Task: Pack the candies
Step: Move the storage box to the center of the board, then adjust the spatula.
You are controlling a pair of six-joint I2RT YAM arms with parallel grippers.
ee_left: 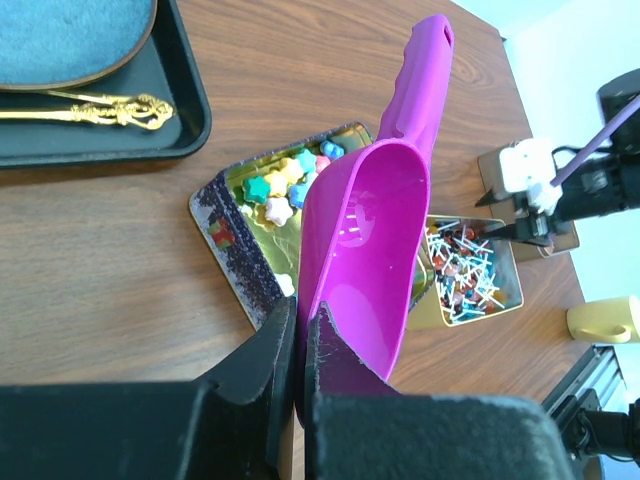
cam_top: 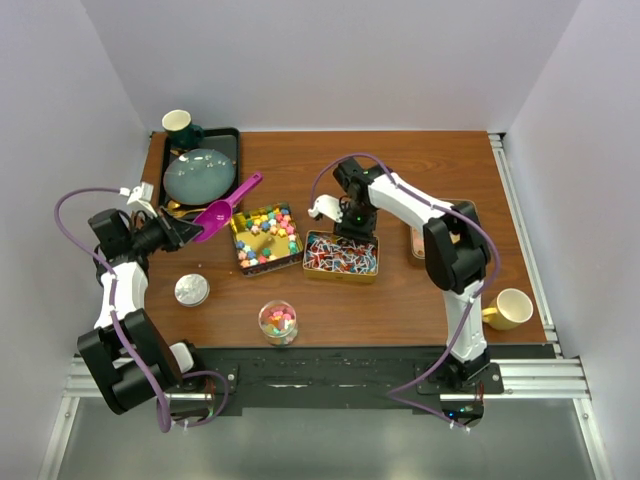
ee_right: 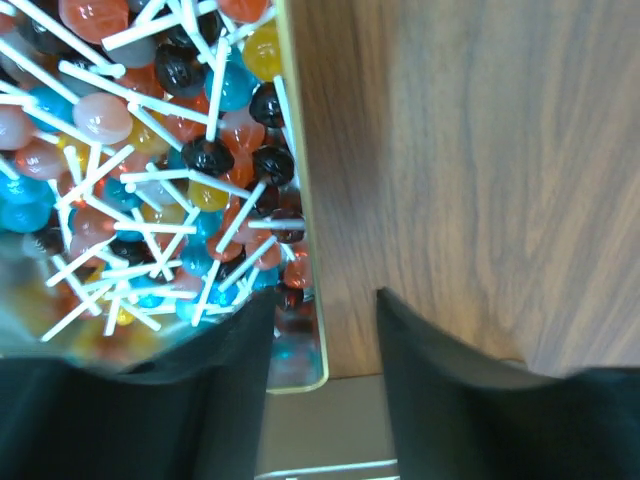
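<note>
Clamping purple scoop (ee_left: 370,250), left pincer (ee_left: 300,350) beside the candies (ee_left: 285,185); right pincer (ee_right: 325,340) parted over lollipop tin (ee_right: 292,150) rim.

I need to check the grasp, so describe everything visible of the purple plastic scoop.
The purple plastic scoop is glossy, one-piece: a deep, empty bowl narrowing into a handle with a slot near its end. The left gripper is shut on the bowl's rim, handle pointing away. It hangs beside the gold tin of star-shaped candies; nothing else seems to touch it.
</note>
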